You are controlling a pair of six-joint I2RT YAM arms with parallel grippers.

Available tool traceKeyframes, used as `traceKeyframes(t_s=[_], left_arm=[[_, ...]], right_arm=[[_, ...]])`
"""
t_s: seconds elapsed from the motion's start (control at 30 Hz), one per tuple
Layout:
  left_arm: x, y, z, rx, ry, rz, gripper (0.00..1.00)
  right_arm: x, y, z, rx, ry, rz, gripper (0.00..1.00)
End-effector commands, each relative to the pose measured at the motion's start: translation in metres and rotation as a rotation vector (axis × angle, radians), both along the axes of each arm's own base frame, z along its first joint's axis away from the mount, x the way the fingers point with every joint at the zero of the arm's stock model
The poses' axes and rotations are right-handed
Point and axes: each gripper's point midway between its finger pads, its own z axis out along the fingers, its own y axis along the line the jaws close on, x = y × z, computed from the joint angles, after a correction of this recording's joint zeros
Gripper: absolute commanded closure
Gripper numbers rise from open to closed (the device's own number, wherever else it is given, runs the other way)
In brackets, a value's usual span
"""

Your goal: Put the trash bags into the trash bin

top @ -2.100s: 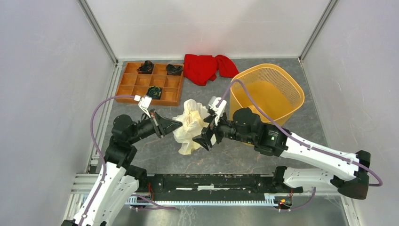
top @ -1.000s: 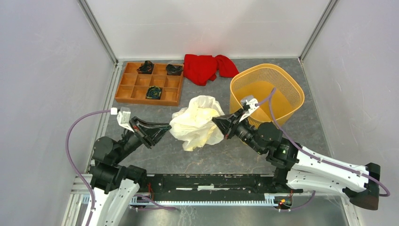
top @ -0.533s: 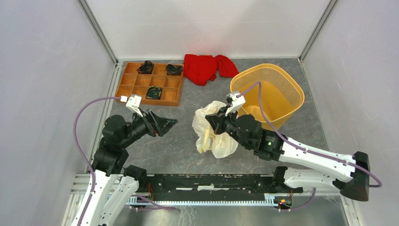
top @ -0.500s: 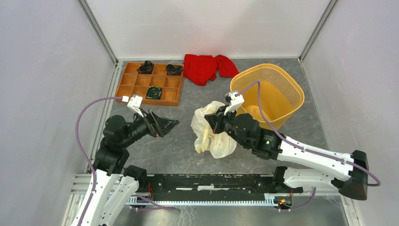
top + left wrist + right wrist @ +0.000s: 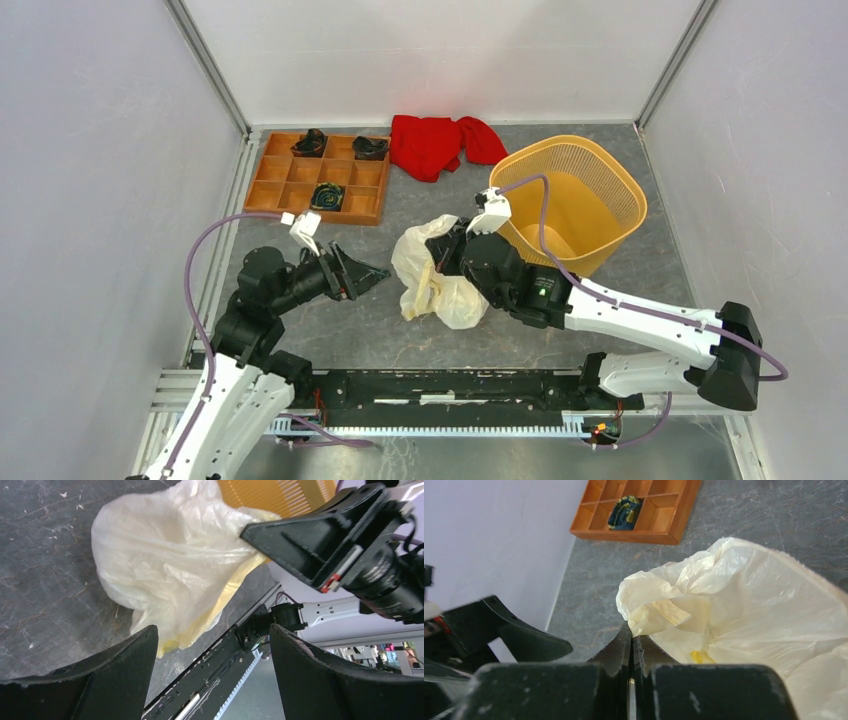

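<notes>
The trash bag (image 5: 437, 285), thin, wrinkled and cream-white, hangs in a loose bunch over the grey table just left of the yellow-orange mesh trash bin (image 5: 565, 140). My right gripper (image 5: 631, 631) is shut on a fold at the bag's edge (image 5: 744, 605); in the top view it (image 5: 441, 266) sits against the bag's upper right side. My left gripper (image 5: 378, 274) stands open a short way left of the bag, touching nothing. Its wrist view shows the bag (image 5: 165, 565) ahead of the spread fingers (image 5: 125, 672), and the bin's mesh (image 5: 275, 495) behind the bag.
A brown wooden compartment tray (image 5: 290, 190) with small dark items lies at the back left. A red cloth (image 5: 440, 143) lies at the back, between tray and bin. White walls close in both sides and the rear. The arms' base rail runs along the near edge.
A second ago the bag was stretched between both grippers. The left gripper has opened and let go. The right gripper has kept the bag, which now hangs bunched from it.
</notes>
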Motion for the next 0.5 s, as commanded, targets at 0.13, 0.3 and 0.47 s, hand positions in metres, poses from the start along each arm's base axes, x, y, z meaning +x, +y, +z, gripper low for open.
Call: traceKeyframes(t_s=[0.13,0.3,0.47], left_arm=[[0.016,-0.016,-0.001,0.165,-0.058,0.034,0.13],[0.006,-0.057,-0.014,0.259,-0.094,-0.023,0.15],[0.024,-0.057,-0.042,0.364,-0.071,0.074,0.33]], right_arm=[[0.011,0.006,0.036,0.239,0.077,-0.135,0.97],[0.013,0.012,0.044,0.256,0.076,-0.131,0.96],[0.009,0.011,0.044,0.248,0.083,-0.116,0.96]])
